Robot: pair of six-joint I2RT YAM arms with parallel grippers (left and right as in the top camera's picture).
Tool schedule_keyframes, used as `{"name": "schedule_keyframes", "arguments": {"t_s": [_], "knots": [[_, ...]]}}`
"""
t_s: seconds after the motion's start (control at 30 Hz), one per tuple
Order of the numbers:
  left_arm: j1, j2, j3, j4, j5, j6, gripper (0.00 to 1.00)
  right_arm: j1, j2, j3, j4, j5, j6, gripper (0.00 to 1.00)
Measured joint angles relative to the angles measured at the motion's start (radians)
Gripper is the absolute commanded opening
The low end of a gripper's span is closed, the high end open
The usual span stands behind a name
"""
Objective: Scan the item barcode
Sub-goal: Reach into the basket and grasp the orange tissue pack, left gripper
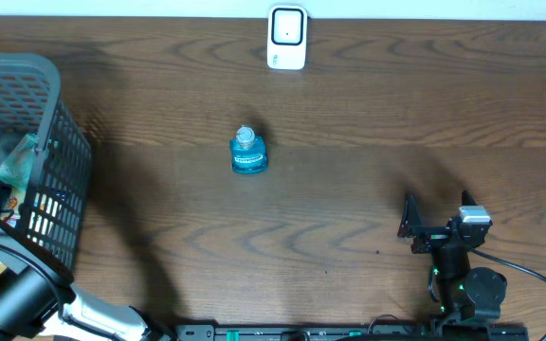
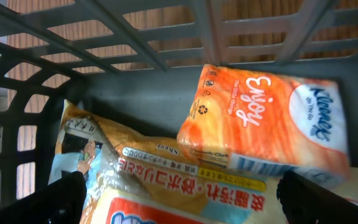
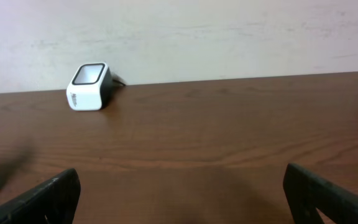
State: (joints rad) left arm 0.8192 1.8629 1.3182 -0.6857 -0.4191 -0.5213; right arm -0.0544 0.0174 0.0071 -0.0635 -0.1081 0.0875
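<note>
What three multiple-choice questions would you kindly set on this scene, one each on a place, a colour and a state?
1. Where on the table does the scanner stand?
A. at the far edge
B. at the near edge, by the arms
C. in the middle

2. What colour is the bottle?
A. red
B. blue
C. yellow

3. How does the right gripper stand?
A. shut on the bottle
B. shut on nothing
C. open and empty

Answers:
1. A: the overhead view shows it against the far edge, opposite the arms.
2. B: both the bottle's body and its label are blue.
3. C: the right wrist view shows the fingers wide apart, with only bare table between them.
</note>
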Motion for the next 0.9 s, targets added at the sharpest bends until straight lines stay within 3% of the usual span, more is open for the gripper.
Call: {"name": "schedule_keyframes", "arguments": {"t_s": [0.4,0.6,0.9], "knots": [[-0.004,-0.012,-0.029,0.039,0.001,0.025,0.98,0.000,0.000,0.000,0.000,0.000,0.000,0.99],[-0.009,-0.142,-0.029,0.065,0.001,0.024,0.98,0.000,0.000,0.000,0.000,0.000,0.000,0.99],[-0.009,-0.100,-0.030,0.084,0.001,-0.052,0.98,0.000,0.000,0.000,0.000,0.000,0.000,0.99]]}}
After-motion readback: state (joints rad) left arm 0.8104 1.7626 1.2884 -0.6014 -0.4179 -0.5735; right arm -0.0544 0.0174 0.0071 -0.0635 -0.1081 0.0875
